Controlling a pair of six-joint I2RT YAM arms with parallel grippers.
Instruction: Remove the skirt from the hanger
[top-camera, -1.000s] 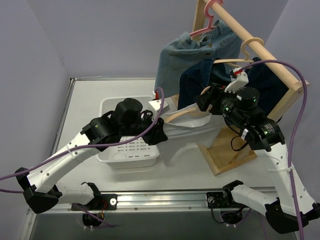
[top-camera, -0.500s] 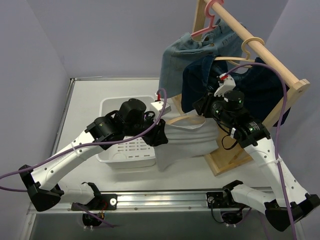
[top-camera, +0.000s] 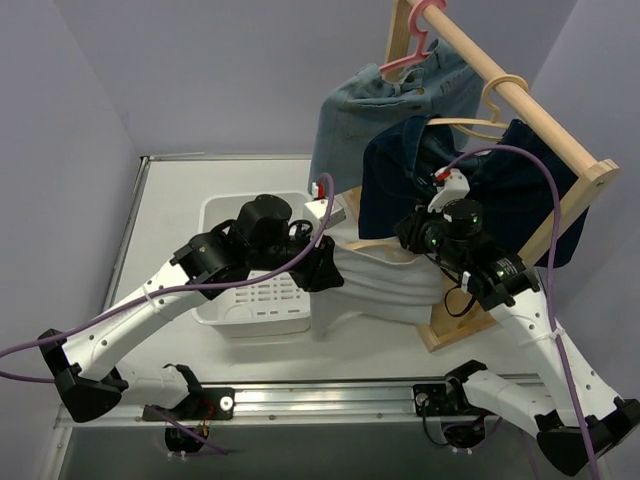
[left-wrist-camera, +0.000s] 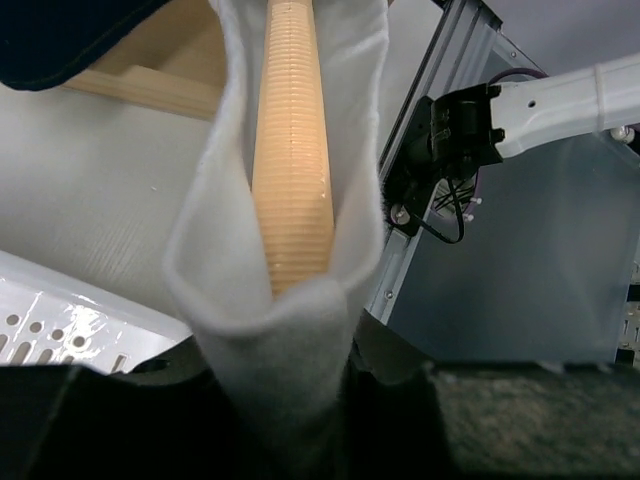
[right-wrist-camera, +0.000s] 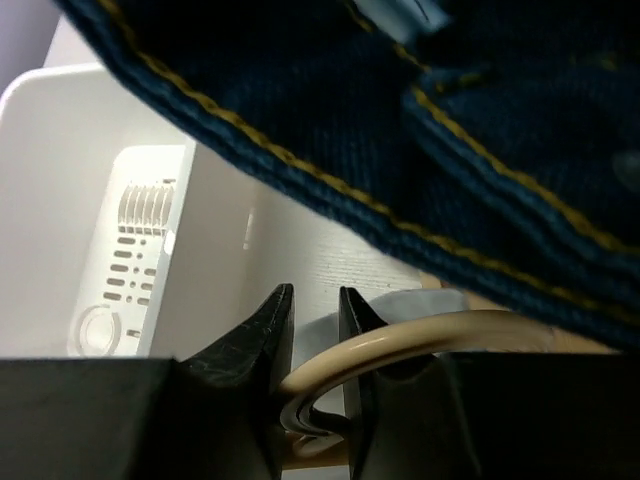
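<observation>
Skirt (left-wrist-camera: 205, 260) tight in left gripper (left-wrist-camera: 290, 412), hanger (right-wrist-camera: 420, 340) tight in right gripper (right-wrist-camera: 312, 300).

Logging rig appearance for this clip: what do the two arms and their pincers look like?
The left arm and right arm have white shell links joined by black cylindrical joints. A purple cable trails along each. The right pincer has black, pointed fingers; the left pincer is black too. Small green lights glow near the right wrist.
</observation>
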